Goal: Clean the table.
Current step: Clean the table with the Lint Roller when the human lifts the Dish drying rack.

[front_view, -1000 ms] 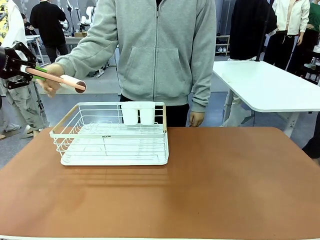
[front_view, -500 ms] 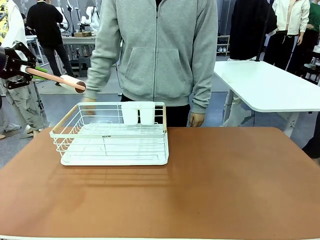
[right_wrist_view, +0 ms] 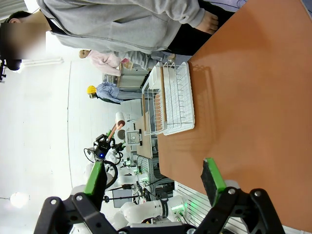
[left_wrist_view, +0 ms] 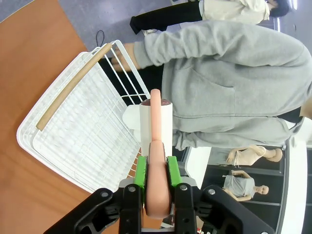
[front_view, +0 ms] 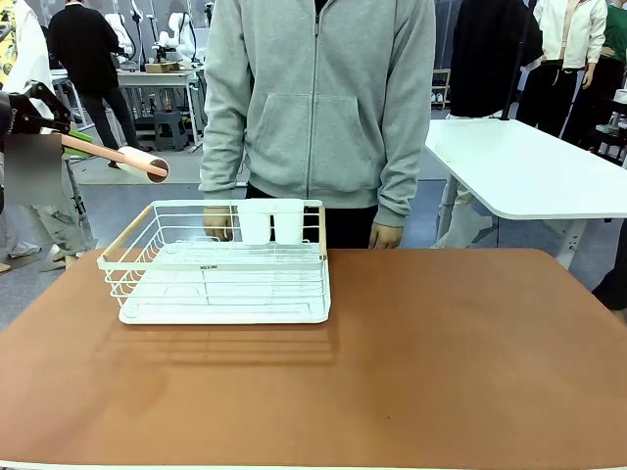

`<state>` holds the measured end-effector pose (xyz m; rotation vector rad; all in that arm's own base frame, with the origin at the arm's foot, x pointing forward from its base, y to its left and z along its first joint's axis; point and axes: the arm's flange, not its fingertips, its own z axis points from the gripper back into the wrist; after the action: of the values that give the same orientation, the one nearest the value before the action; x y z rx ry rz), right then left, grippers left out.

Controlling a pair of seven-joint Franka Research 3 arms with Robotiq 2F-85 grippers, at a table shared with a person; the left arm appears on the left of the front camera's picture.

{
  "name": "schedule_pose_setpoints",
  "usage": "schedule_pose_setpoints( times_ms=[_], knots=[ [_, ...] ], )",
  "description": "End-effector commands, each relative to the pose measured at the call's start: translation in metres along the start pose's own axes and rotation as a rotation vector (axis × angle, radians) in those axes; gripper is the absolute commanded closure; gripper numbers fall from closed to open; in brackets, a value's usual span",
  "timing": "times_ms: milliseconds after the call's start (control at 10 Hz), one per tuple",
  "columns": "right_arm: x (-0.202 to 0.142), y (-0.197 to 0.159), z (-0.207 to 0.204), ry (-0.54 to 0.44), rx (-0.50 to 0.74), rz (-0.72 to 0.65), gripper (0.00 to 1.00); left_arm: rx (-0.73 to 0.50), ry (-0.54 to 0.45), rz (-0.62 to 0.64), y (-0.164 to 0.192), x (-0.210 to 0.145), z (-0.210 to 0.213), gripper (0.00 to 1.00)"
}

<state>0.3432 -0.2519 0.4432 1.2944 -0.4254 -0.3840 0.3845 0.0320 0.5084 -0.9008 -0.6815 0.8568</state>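
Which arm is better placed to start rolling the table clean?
Left, probably: the left gripper is shut on the roller's handle, up near the rack. The right gripper is open and empty above the table.

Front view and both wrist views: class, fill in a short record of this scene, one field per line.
Table: reddish-brown, bears a white dish rack
Rack contents: two white cups at its far side
Left hand: shut on a lint roller, by its pink handle
Right hand: open, empty, above the table
Person's hand: near the rack's far rim
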Motion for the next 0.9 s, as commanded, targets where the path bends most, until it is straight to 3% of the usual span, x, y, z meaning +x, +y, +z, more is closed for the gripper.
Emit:
schedule_pose_setpoints(
  times_ms=[0, 800],
  knots=[
    [-0.0036, 0.0026, -0.0006, -0.002, 0.013, 0.009, 0.00, -0.002, -0.001, -0.001, -0.0010, 0.0002, 0.0004, 1.00],
    [-0.0036, 0.0026, -0.0006, -0.002, 0.013, 0.009, 0.00, -0.002, -0.001, -0.001, -0.0010, 0.0002, 0.0004, 1.00]
  ],
)
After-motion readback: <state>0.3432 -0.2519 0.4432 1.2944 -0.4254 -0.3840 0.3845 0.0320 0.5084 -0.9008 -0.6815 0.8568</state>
